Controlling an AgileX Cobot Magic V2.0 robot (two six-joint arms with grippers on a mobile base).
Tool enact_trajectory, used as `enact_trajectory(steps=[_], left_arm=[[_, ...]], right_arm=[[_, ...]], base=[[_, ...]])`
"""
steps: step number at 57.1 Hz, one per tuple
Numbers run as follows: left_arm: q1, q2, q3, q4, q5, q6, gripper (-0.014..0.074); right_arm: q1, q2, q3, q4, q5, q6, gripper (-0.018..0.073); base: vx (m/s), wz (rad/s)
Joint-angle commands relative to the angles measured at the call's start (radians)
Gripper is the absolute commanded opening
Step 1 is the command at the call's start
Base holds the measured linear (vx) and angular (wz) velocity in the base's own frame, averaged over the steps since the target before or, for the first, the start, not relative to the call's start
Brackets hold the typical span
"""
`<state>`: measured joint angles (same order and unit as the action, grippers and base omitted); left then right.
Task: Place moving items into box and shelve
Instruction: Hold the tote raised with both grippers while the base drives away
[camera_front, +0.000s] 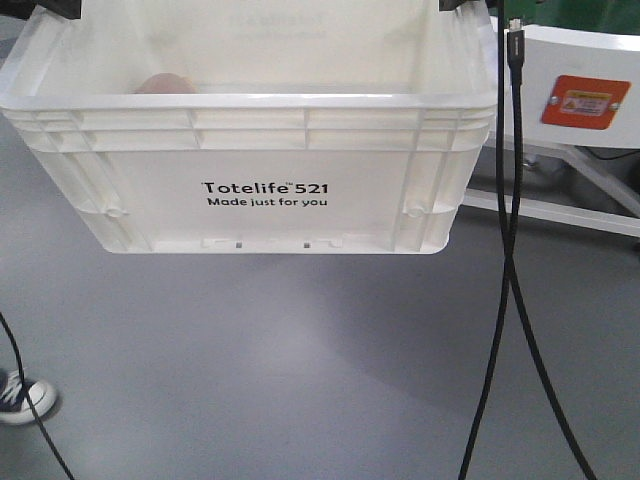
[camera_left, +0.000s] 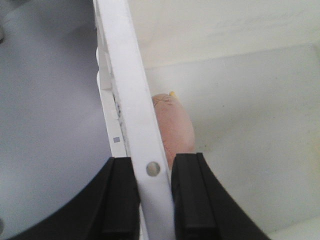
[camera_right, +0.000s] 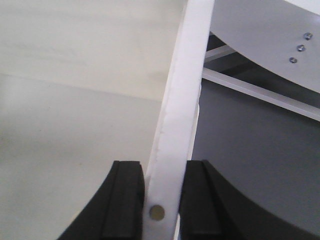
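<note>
Black left hand (camera_left: 152, 172) and right hand (camera_right: 162, 175) each clamp the smooth rim of the ribbed white plastic box (camera_front: 150, 190).

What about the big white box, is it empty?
No, a pink soft toy lies inside the box, right by the wall that the left gripper clamps.
</note>
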<state>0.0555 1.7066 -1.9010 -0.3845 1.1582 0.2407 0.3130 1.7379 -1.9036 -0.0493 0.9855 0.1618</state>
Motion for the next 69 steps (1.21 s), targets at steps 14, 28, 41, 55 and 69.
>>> enact_trajectory(steps=[14,28,41,55,69], left_arm=[[0.004,-0.069,-0.046,-0.029,-0.112,0.021,0.0002],[0.004,-0.069,-0.046,-0.029,-0.110,0.021,0.0002],[0.004,-0.069,-0.046,-0.028,-0.110,0.021,0.0002],[0.004,-0.069,-0.046,-0.028,-0.112,0.021,0.0002],[0.004,-0.069,-0.046,-0.028,-0.112,0.021,0.0002]], right_arm=[[-0.012,-0.073,-0.042,-0.054,-0.124,-0.020,-0.0003],[-0.012,-0.073,-0.042,-0.054,-0.123,-0.020,-0.0003],[-0.012,-0.073,-0.042,-0.054,-0.123,-0.020,-0.0003],[-0.012,-0.073,-0.042,-0.054,-0.119,-0.020,-0.0003],[-0.012,-0.073,-0.042,-0.054,-0.119,-0.020,-0.0003]], base=[[-0.36,0.39],[-0.34,0.45],[-0.29,0.56],[-0.22,0.71],[-0.19,0.78]])
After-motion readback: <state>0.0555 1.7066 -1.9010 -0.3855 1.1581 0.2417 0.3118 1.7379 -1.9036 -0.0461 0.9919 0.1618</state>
